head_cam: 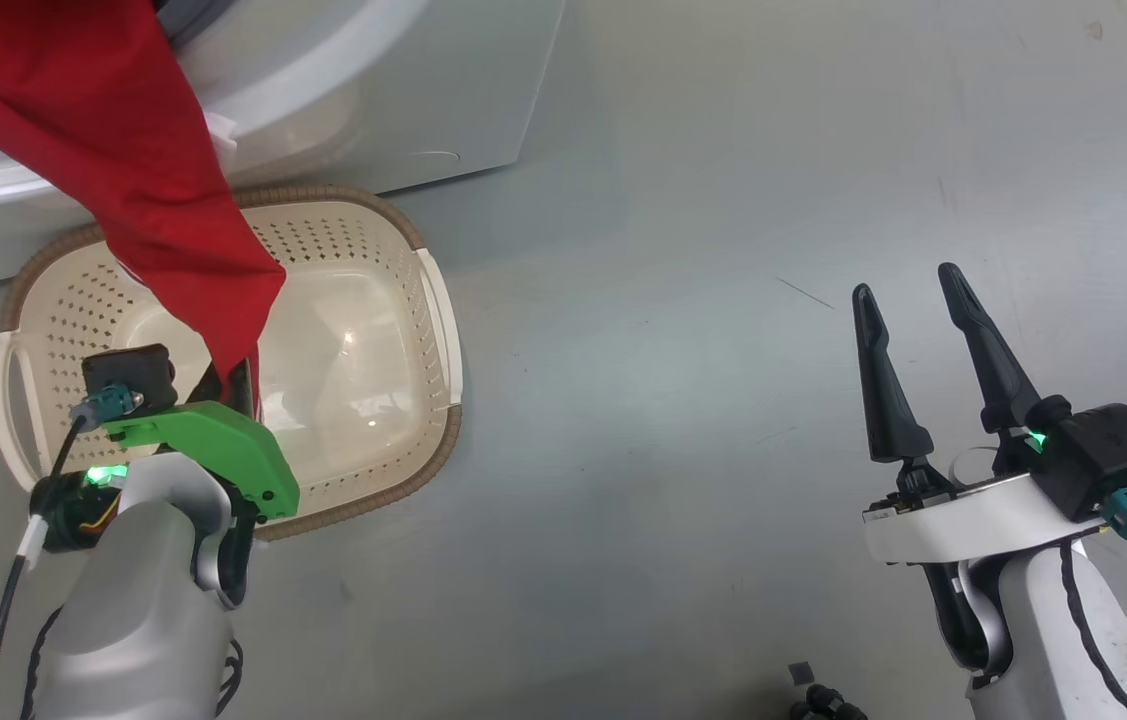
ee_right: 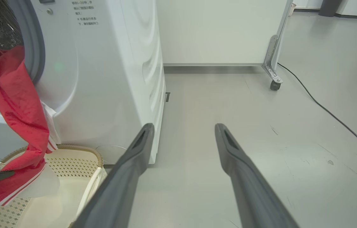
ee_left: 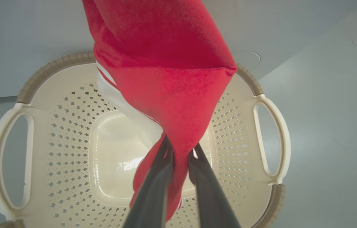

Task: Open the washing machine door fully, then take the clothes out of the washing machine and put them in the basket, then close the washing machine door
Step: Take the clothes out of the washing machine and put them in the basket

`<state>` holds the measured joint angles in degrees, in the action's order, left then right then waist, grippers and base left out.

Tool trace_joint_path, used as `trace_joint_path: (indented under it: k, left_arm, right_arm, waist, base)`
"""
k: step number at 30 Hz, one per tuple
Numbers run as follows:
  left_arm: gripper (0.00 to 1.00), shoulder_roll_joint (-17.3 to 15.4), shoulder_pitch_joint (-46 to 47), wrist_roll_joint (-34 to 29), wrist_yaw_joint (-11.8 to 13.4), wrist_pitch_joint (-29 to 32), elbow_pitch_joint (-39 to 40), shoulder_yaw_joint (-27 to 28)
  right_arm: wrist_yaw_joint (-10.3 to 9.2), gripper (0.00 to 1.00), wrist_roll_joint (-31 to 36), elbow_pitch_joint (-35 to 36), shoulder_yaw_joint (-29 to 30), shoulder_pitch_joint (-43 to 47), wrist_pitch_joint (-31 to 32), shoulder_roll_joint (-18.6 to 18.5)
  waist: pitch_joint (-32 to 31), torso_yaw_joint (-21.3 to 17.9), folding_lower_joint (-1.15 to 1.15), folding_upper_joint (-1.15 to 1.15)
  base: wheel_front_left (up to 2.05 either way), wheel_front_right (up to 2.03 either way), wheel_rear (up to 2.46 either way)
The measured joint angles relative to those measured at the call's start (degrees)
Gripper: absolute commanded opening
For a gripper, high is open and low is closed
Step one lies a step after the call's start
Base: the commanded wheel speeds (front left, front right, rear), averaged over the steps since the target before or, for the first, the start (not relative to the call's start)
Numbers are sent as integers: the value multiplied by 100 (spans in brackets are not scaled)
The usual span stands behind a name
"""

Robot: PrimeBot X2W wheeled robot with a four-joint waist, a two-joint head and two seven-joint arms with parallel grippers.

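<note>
Red clothes (head_cam: 123, 180) trail from the washing machine (head_cam: 403, 100) mouth down over the basket (head_cam: 435, 300). The left gripper (ee_left: 182, 144) pinches their lower end between its 2 fingers, above the basket's bottom. The right gripper (head_cam: 905, 280) hangs spread and empty over grey floor (head_cam: 723, 150).

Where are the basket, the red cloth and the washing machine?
basket (head_cam: 343, 240): head view, perforated far wall.
red cloth (ee_left: 165, 63): left wrist view, hanging middle.
washing machine (ee_right: 83, 88): right wrist view, white front.
</note>
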<state>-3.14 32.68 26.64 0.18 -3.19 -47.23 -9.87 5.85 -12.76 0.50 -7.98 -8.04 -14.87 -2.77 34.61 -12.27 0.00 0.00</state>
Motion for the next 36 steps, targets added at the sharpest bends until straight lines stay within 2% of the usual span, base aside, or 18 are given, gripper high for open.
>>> trace_joint_path:
  k: [1,8,22,36]
  left_arm:
    - [100,-1,24,10,0,-13,-54,30]
    - [100,1,127,27,-46,-204,-332,33]
    - [100,27,132,-59,-178,-1007,-520,-80]
    - [100,58,-193,-294,-197,-1125,178,-88]
  right_arm:
    - [0,100,-1,-9,1,-2,0,0]
    - [-1,100,-24,-82,26,-23,0,9]
    - [0,100,-1,-297,71,-24,1,16]
    - [0,100,96,-616,197,125,0,-14]
  waist:
    - [-4,-4,0,0]
    - [-69,5,0,0]
    - [-413,196,0,0]
    - [-998,563,0,0]
  base:
    - [0,0,0]
    - [0,0,0]
    - [0,0,0]
    - [0,0,0]
